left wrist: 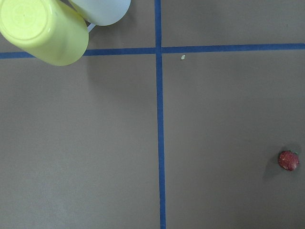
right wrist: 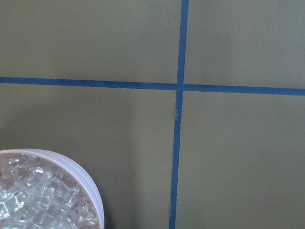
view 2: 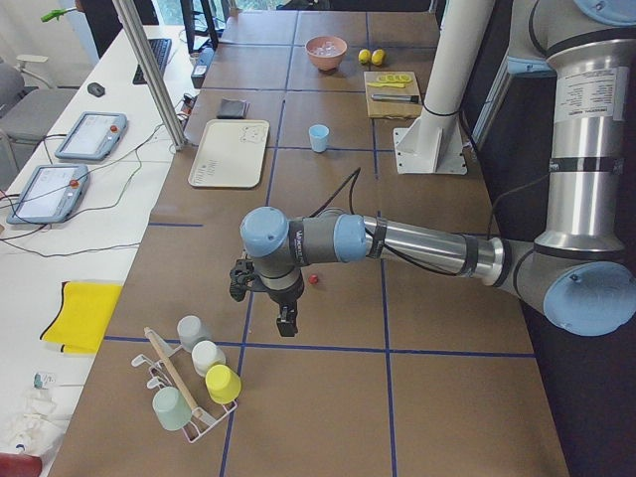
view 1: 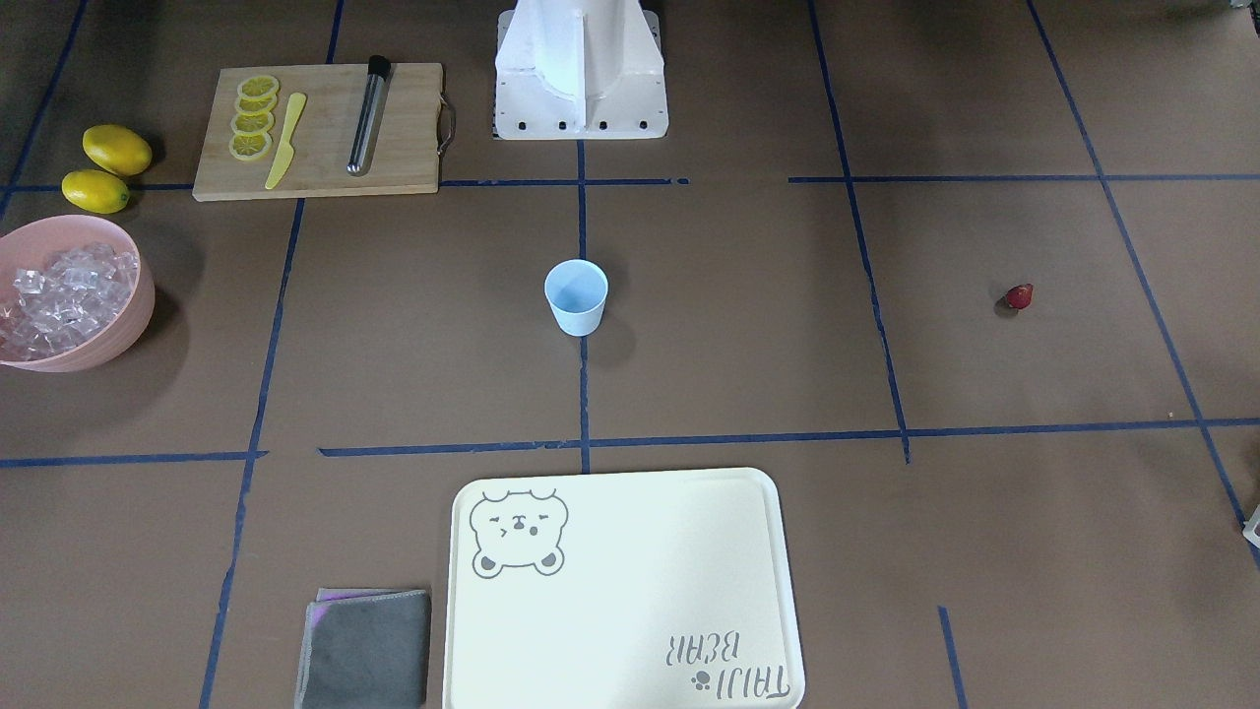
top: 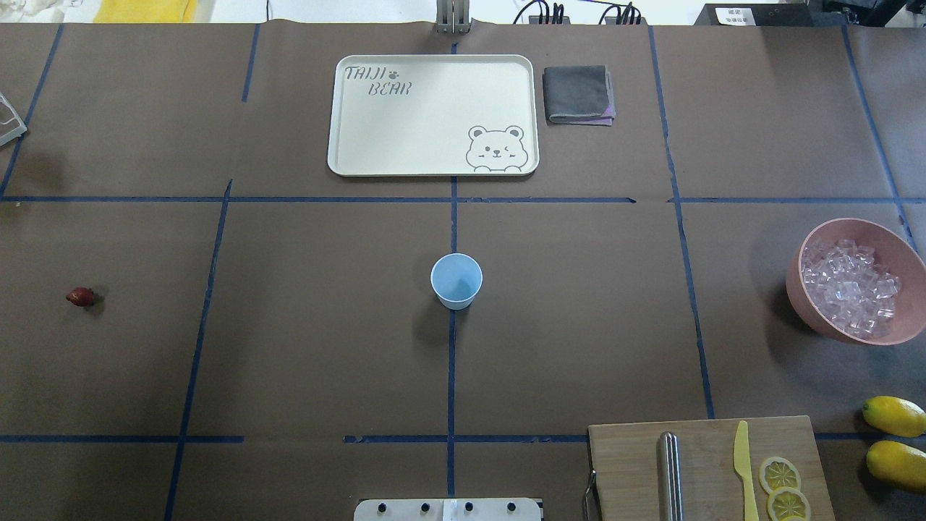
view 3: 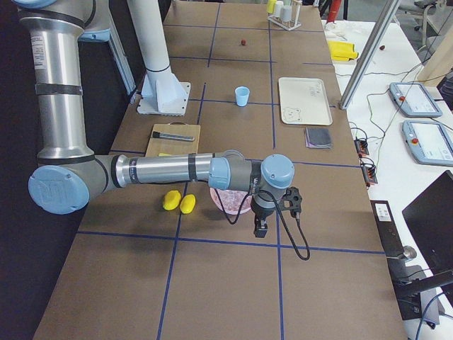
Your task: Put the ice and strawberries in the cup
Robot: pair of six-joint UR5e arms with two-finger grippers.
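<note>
The pale-blue cup [top: 456,280] stands upright and empty at the table's middle, also in the front view [view 1: 576,295]. Clear ice cubes [top: 850,288] fill a pink bowl [top: 814,311] at the right; the right wrist view shows them at its lower left [right wrist: 38,195]. One dark-red strawberry [top: 80,296] lies alone at the far left, also in the left wrist view [left wrist: 288,160]. My left gripper [view 2: 286,323] hangs above the table just beside the strawberry [view 2: 313,280]. My right gripper [view 3: 260,228] hangs just past the bowl. I cannot tell whether either is open or shut.
A wooden board [top: 709,470] holds lemon slices, a yellow knife and a metal tube. Two lemons [top: 895,416] lie beside it. A cream tray [top: 434,166] and grey cloth [top: 579,94] sit at the far side. A rack of cups [view 2: 199,383] stands beyond the left gripper.
</note>
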